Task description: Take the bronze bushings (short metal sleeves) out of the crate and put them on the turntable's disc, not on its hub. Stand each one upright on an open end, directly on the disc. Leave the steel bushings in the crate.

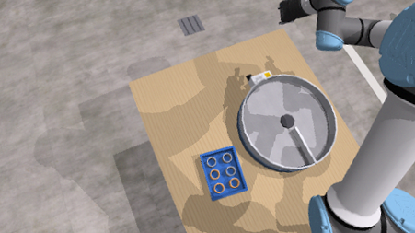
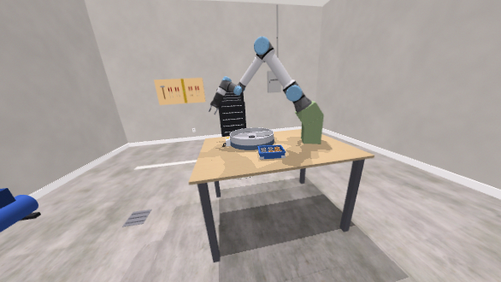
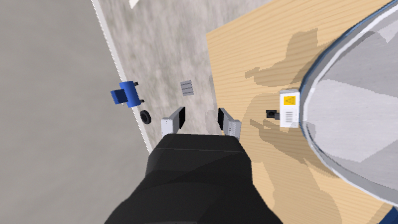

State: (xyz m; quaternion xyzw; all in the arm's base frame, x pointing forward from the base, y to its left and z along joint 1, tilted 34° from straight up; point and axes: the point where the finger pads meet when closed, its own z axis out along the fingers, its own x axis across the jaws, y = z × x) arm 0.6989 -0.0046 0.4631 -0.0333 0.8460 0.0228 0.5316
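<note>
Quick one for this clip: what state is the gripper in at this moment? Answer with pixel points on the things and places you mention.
Two-finger parallel gripper (image 1: 281, 15) (image 2: 213, 110) (image 3: 201, 114): open, nothing between its fingers.

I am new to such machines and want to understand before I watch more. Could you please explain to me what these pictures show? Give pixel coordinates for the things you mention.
The machine is one jointed robot arm; its hand is a two-finger gripper (image 1: 280, 14) (image 2: 213, 110) (image 3: 201, 114), open and holding nothing. One picture looks down from above, one shows the room from the side, and one looks past the fingers from the wrist. On the wooden table (image 1: 168, 110) (image 2: 226, 167) (image 3: 235, 55) stand a round turntable (image 1: 239, 122) (image 2: 252, 143) (image 3: 308, 120) with a walled rim, and a blue crate (image 1: 228, 194) (image 2: 271, 155). The crate holds six short metal rings, three bronze, three steel.
</note>
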